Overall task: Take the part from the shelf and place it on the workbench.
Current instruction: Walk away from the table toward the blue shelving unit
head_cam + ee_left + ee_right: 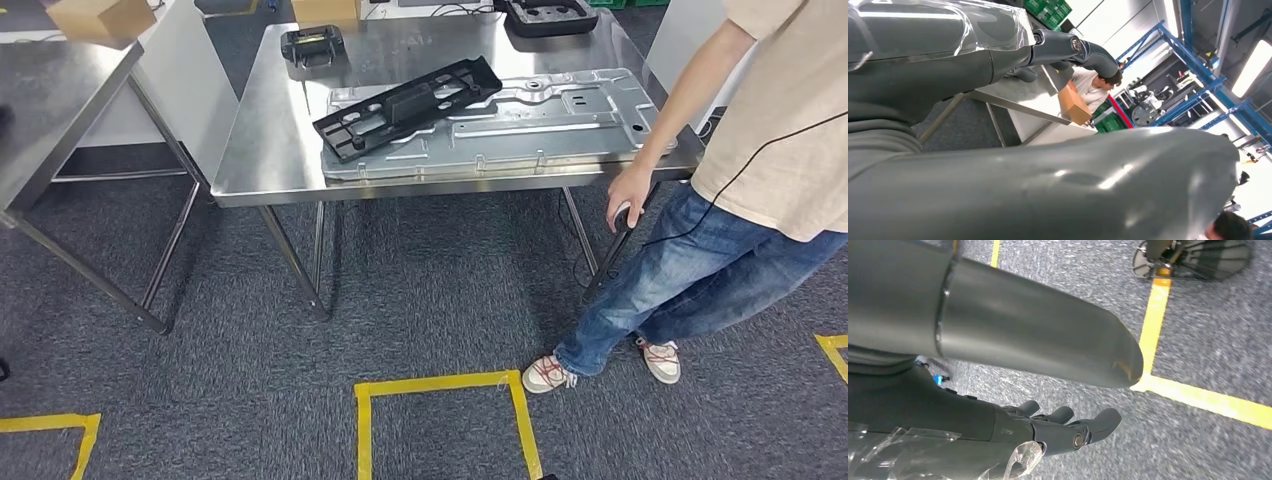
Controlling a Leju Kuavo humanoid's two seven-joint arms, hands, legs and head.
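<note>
Already the long black part [407, 106] lies across one silver sheet-metal panel [560, 120] on the steel table [270, 150], so the placing looks done. Both hands hang released: left hand [998, 55] and right hand [1048, 427], fingers apart, holding nothing. One person [770, 150] stands touching the table's corner; a bump could shift the part.

Person [770, 180] beside the workbench [270, 150] cut off above the shoulder by the picture's edge, black tray [548, 14] at the far side clipped at the top, cardboard box [100, 18] partly out of frame, left hand [1048, 165] hiding much of its wrist view, right hand [1038, 340] fingers partly hidden.
</note>
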